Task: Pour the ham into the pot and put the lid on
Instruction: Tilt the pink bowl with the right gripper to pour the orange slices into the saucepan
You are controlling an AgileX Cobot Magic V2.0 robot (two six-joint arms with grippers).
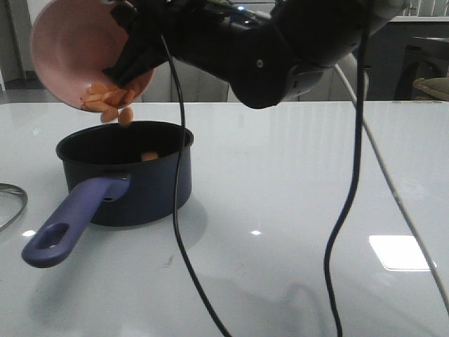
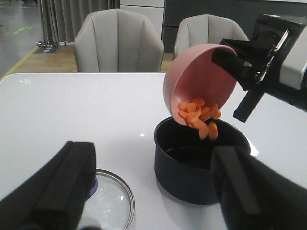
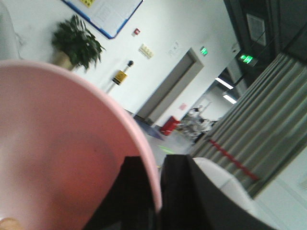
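My right gripper (image 1: 130, 53) is shut on the rim of a pink bowl (image 1: 66, 53) and holds it tipped over the dark navy pot (image 1: 133, 179). Orange ham slices (image 1: 109, 98) slide off the bowl's lip; one piece lies in the pot. In the left wrist view the bowl (image 2: 192, 76), the falling ham (image 2: 199, 115) and the pot (image 2: 192, 172) show. In the right wrist view my right gripper (image 3: 156, 187) pinches the bowl's rim (image 3: 144, 158). My left gripper (image 2: 153, 191) is open, above the glass lid (image 2: 112, 203) lying on the table. The lid's rim shows at the front view's left edge (image 1: 14, 203).
The pot's purple-blue handle (image 1: 66, 228) points toward the table's front left. Black cables (image 1: 344, 210) hang from the right arm over the white table (image 1: 302, 175). Grey chairs (image 2: 120, 45) stand behind the table's far side.
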